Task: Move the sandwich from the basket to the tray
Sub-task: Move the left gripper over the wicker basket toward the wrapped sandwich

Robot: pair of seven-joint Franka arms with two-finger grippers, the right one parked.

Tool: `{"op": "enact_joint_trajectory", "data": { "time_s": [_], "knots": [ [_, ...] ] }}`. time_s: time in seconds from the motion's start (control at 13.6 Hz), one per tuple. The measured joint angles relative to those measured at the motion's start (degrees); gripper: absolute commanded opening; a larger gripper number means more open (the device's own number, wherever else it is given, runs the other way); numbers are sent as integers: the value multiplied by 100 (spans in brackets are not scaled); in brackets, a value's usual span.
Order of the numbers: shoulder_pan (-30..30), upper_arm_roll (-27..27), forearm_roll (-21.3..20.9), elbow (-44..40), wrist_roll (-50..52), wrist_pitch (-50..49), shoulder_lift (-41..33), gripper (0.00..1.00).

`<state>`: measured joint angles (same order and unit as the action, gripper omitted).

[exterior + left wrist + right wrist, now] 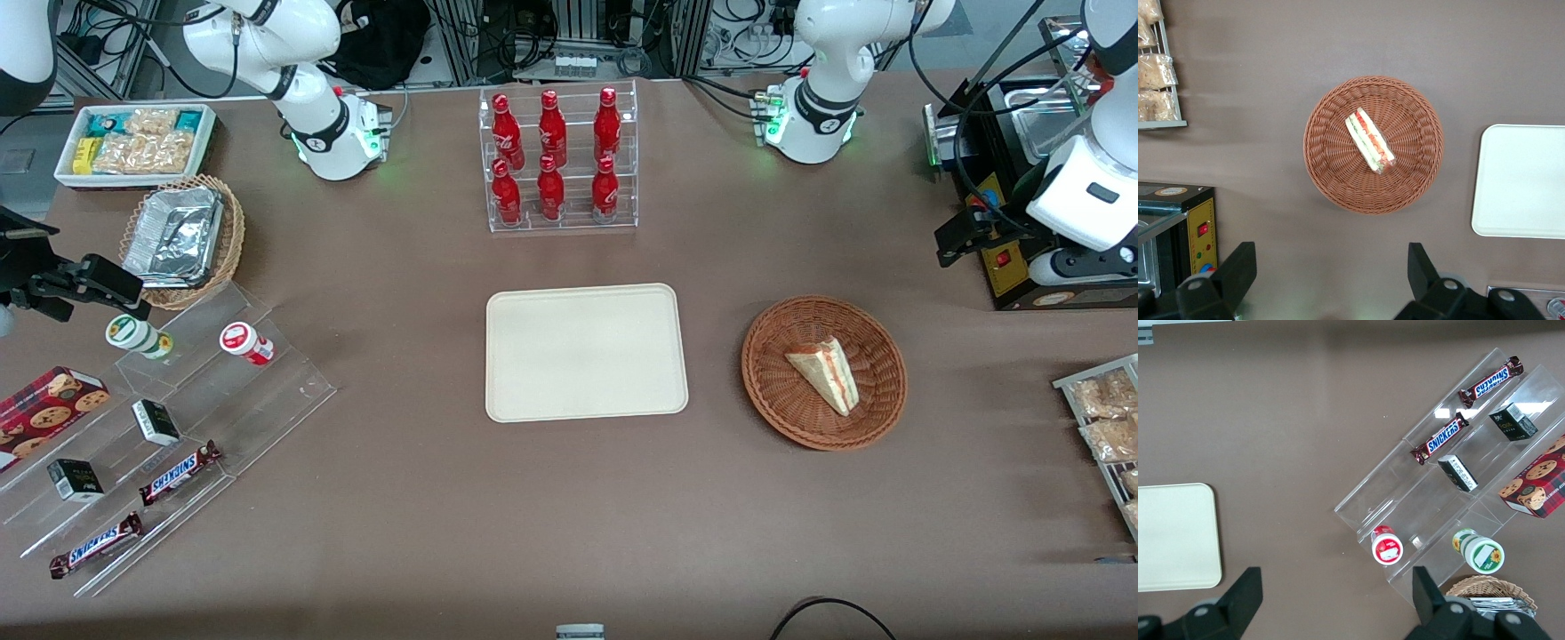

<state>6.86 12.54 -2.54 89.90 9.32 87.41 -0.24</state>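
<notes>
The sandwich [825, 373] [1370, 141], a pale bread wedge with red and green filling, lies in the round reddish-brown basket [773, 356] [1331, 167]. The cream tray [587, 351] [1525, 180] [1171, 537] sits bare at the table's middle, beside the basket and toward the parked arm's end from it. My left gripper [960, 236] [1331, 273] hangs well above the table. It is farther from the front camera than the basket and more toward the working arm's end. It is open, its black fingers [1238, 267] spread wide with only brown table between them.
A black appliance [1005, 178] [1171, 227] stands close beside the gripper. A wire rack of snack bags [1102, 418] [1155, 67] lies at the working arm's end. An acrylic rack of red bottles [560, 160] stands farther from the camera than the tray. An acrylic display with Snickers [178, 471] fills the parked arm's end.
</notes>
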Motion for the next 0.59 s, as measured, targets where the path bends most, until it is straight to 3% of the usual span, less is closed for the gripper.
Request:
{"op": "enact_joint_trajectory", "data": {
  "time_s": [0.37, 0.59],
  "knots": [
    [5, -20, -1, 138, 0, 33, 141, 100],
    [3, -20, -4, 378, 24, 610, 591, 100]
  ]
}}
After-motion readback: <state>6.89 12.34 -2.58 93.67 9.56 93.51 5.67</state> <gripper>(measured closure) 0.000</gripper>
